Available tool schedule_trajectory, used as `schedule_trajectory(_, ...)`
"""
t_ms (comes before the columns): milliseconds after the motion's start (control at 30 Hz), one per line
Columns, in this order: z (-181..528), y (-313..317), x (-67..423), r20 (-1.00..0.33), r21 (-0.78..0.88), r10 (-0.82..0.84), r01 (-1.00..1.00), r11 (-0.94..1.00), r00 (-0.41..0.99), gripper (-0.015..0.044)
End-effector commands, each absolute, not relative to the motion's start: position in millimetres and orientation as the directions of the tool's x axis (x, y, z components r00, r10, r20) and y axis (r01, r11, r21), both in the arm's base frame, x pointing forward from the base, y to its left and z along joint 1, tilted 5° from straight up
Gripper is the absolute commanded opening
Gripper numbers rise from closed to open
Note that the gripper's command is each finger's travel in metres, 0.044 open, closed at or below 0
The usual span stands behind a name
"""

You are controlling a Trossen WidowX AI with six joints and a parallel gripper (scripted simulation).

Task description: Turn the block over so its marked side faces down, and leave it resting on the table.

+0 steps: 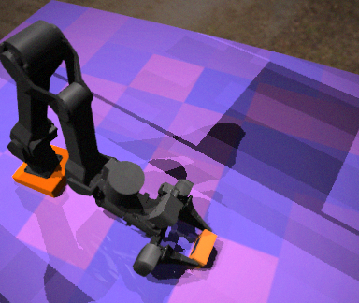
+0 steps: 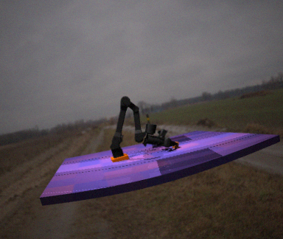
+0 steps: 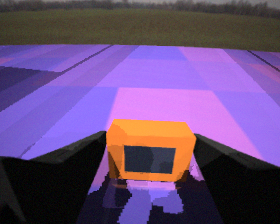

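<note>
Reaching low over the purple-and-violet checkered table top (image 1: 277, 140), the black parallel-jaw gripper (image 1: 201, 247) lies almost level with the surface, its two dark fingers spread to either side of the small orange rectangular block (image 3: 151, 150). In the wrist view the block's dark square marked side faces back toward the camera, so the block stands on edge rather than flat, with its lower edge down at the table. The jaws stand open a little wider than the block; narrow gaps show beside it, and the gripper has hold of nothing. From above, the block (image 1: 204, 248) sits between the fingertips, near the front edge of the table. Behind the block, the black jointed arm (image 1: 78, 131) runs back across the table and rises to a high elbow. Farther back still from the block, the flat orange base plate (image 1: 40, 180) carries the arm's foot.
</note>
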State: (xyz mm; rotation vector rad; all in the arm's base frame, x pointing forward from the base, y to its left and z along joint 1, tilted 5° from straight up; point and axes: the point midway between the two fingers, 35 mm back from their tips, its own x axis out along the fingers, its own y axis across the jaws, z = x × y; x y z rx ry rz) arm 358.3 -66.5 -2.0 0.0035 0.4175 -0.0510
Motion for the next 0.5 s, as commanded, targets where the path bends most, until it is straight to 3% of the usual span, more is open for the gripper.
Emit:
schedule_trajectory(0,-2.1,-66.1,358.1,-0.405,-0.001,-0.046,0.050,0.999,0.913,0.0420)
schedule_trajectory(33,-2.1,-66.1,358.1,-0.405,-0.001,-0.046,0.050,0.999,0.913,0.0440)
schedule_trajectory(467,-2.1,-66.1,358.1,-0.405,-0.001,-0.046,0.050,0.999,0.913,0.0440)
